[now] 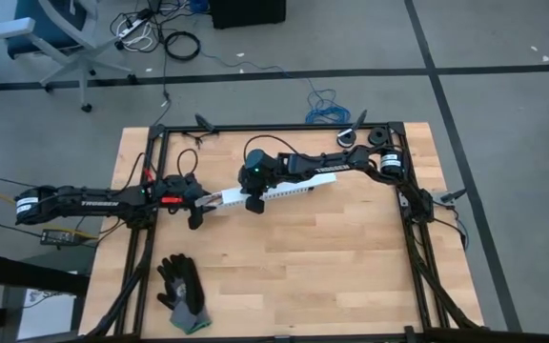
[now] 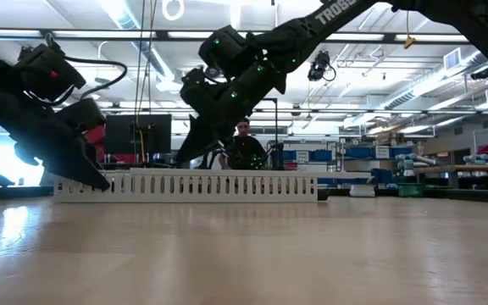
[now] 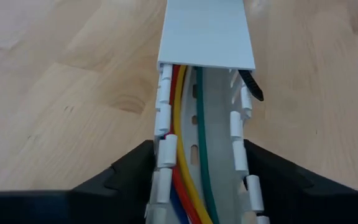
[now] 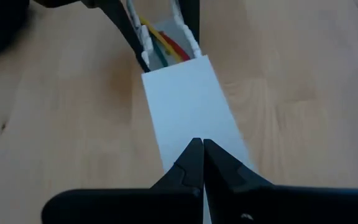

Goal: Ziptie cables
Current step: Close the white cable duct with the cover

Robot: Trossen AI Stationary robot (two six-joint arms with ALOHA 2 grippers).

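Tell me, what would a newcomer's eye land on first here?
Probably the long white slotted duct lying mid-table, with both dark arms meeting over it. The left gripper straddles its open end, where red, yellow and green cables run inside, while the right gripper, shut, presses on the duct's flat white cover. A black glove lies near the table's front edge.

Cables [image 3: 188,155] lie in the slotted duct [image 3: 238,134] — cover [image 3: 207,31] atop.

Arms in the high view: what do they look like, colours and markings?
Both arms are dark with white TROSSEN lettering. The left arm has a red patch near its wrist and a white band at its base end; the right arm shows a small green light.
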